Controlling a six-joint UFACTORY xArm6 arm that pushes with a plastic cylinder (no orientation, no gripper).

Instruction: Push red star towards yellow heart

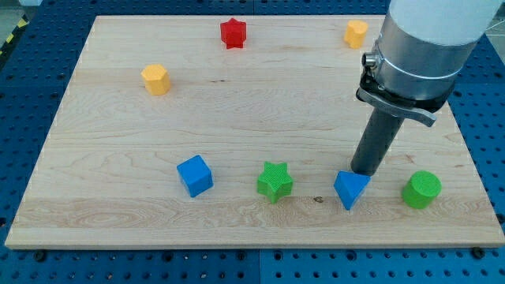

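Since the red star (233, 33) is the thing that has to move, I'll use it as the landmark for everything else. It sits near the top edge of the wooden board (102, 213), flat on its face, with nothing touching it. Two yellow blocks are in play: one (156, 79) is below and to the view's left of the star, the other (357, 33) is level with it, well off to the view's right. Honestly I can't tell from here which of those is the heart, both just look like chunky yellow lumps. My tip (363, 171) is far from the star, way down and to the view's right, parked right at the top edge of the blue triangle-ish block (350, 189), maybe touching it, hard to say. No fingers on this rig, it's a bare rod, so there's nothing to be apart or clamped; all I can do is shove. Below the star along the board's lower part sit a blue cube (195, 175), a green star (274, 181) and a green cylinder (421, 189). My guess is the star is light, rigid plastic that slides easily on smooth wood but spins if hit off-centre, since those points give an uneven edge. I'd press into a notch between two points, on the side opposite whichever yellow block is the heart.
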